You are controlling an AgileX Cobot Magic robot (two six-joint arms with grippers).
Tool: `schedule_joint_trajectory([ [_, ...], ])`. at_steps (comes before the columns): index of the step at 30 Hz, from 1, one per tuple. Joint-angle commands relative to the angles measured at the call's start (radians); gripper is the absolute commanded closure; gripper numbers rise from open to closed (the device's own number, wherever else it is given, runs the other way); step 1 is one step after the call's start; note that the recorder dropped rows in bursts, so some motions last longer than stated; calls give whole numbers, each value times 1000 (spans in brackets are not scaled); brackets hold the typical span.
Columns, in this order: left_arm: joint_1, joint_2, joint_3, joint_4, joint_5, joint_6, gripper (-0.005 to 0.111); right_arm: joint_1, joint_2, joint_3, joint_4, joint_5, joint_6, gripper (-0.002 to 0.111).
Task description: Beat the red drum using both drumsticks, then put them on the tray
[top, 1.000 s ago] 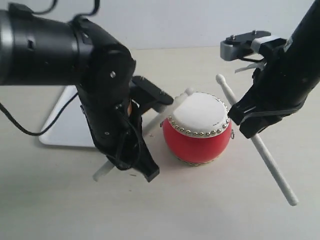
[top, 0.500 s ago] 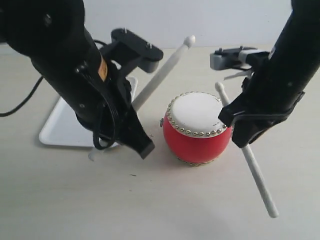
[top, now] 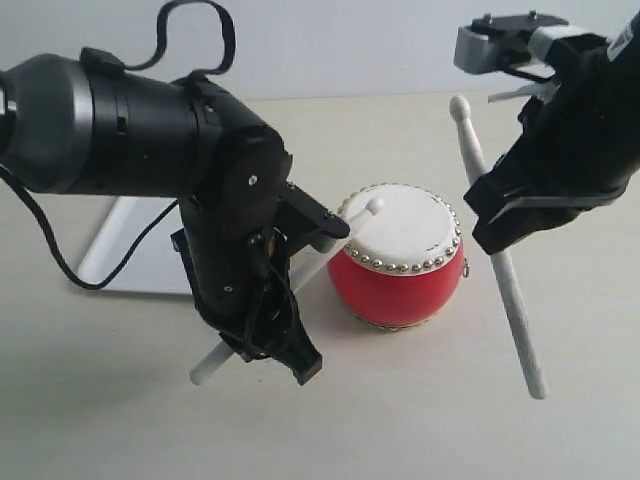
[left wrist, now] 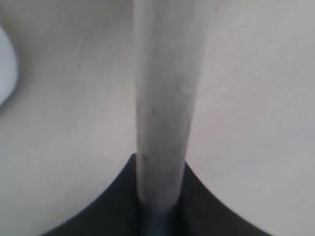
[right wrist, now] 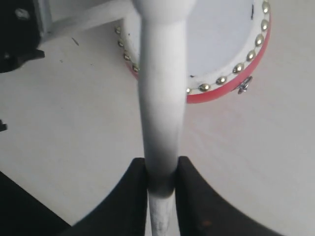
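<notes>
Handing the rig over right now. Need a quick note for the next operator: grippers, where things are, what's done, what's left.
Grippers: the left gripper is shut on the left drumstick, tip down at the head of the red drum. The right gripper is shut on the right drumstick, tip raised off the drum.
The tray is partly hidden behind the left arm; no stick shows on it.
Done: both sticks in hand.
Left: finish beating, lay both sticks on the tray.
</notes>
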Motion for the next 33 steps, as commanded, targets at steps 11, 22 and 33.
schedule_joint_trajectory([
  [11,-2,-284,-82,-16,131,-32,107,-4,312,46,61,-43,-29,108],
  [22,-2,-173,32,-19,-7,-28,107,-4,-3,-6,59,-33,-29,108],
  [33,-2,91,-42,-21,74,3,107,-4,-173,-35,43,-40,-29,108],
])
